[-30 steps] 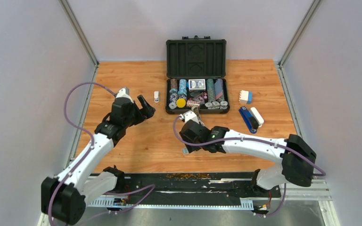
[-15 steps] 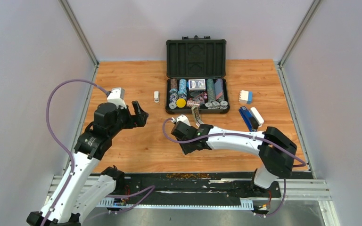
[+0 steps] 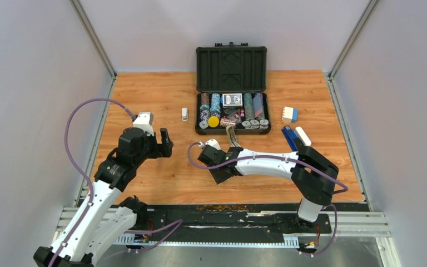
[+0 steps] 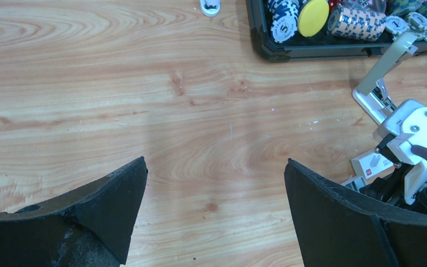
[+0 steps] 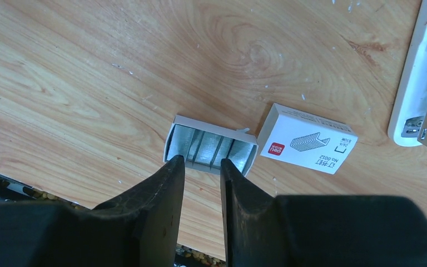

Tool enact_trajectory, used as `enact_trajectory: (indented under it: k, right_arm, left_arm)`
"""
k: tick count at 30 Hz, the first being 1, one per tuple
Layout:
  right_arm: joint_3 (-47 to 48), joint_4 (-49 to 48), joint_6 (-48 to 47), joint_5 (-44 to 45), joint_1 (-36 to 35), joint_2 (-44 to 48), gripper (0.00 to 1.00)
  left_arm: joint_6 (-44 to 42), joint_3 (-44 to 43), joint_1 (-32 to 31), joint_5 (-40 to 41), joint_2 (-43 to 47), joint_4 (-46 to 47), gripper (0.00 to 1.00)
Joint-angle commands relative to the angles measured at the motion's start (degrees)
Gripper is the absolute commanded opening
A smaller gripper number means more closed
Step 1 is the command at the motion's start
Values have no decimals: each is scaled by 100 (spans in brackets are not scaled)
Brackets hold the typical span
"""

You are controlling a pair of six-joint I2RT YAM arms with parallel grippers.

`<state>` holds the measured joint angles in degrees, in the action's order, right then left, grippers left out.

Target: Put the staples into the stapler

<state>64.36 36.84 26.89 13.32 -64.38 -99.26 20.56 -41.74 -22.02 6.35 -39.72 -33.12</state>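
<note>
Directly beneath the right hand: the tray of staples

On the bench, the stapler is found in front of the black case with its upper arm swung up, so the channel is judged to be ready for loading. The right hand is held low just in front of the stapler and is clearly the nearer one. The left hand is spread wide and empty, well apart on the left side.

The relation that matters is seen in the right wrist view. The tray lies just beneath the fingertips of the right hand. Its sleeve lies just beside it, toward the stapler. The long axis of the tray runs across the view, slightly tilted. The staples are laid in it as strips side by side, each running the short way, toward the wrist.

The fingers are parted by only a narrow gap at the near edge of the tray, so about one strip is framed between them. Nothing is seen to be gripped, and whether the pads touch metal cannot be told. A short descent, then a closing across the width of the strip, is judged to be needed next.
</note>
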Motion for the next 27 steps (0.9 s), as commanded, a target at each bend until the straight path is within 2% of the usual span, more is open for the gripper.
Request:
enact_trajectory:
  k: [1,15,27]
  right_arm:
    - [260,-37,61,42,-23,-103,30]
    - [233,-45,147,164,-2,-256,26]
    - [-119,-156,340,146,156,30,24]
  left_arm:
    - [-149,-75,-15,159,57,275,100]
    - [-135,-55,-13,112,0,324,100]
    - [-122,-37,-13,77,-18,342,100]
